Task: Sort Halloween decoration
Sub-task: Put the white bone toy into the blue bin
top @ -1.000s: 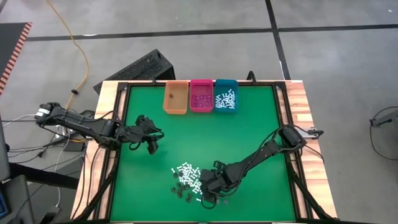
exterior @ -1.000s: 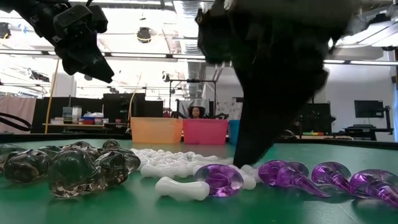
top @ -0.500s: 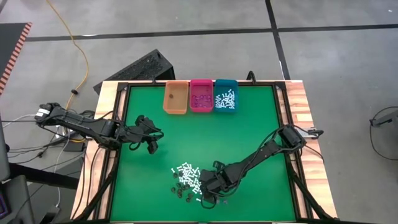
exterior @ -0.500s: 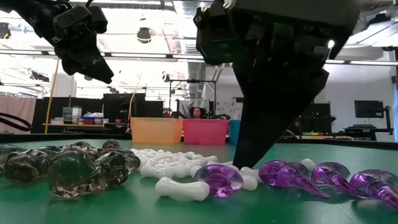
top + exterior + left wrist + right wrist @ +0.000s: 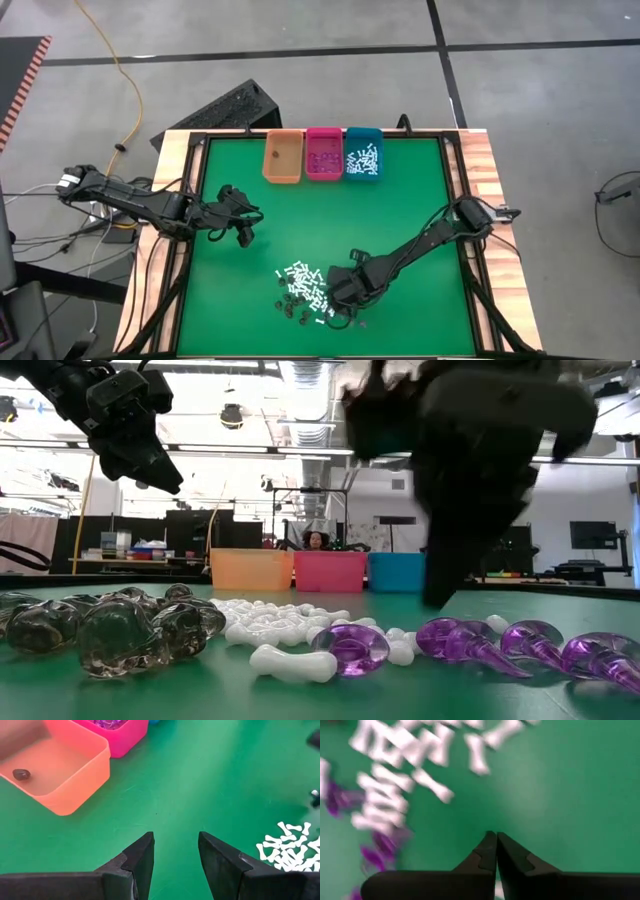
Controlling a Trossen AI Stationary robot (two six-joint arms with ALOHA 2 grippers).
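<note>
The Halloween decoration [image 5: 300, 285] lies in a heap on the green mat near the front edge. In the low view it splits into white bone-shaped sticks [image 5: 270, 622], purple bits [image 5: 480, 640] and dark glassy bits [image 5: 110, 630]. My right gripper [image 5: 496, 840] is shut and points steeply down at the heap's right side [image 5: 342, 297]. Its tips [image 5: 437, 598] hang just above the mat, and no piece shows between them. My left gripper [image 5: 175, 852] waits open above the mat's left half [image 5: 244, 234], with nothing between its fingers.
Three bins stand side by side at the mat's far edge: orange [image 5: 282, 158] with one dark bit inside [image 5: 21, 774], pink [image 5: 323, 153] with purple bits, teal [image 5: 363, 153] with white sticks. Bare mat [image 5: 330, 225] lies between bins and heap.
My right gripper's tips have come up off the white sticks and moved slightly toward the table's right, still at the heap's right side. One white stick has shifted right, behind the purple bits; the other pieces on the mat lie as before.
</note>
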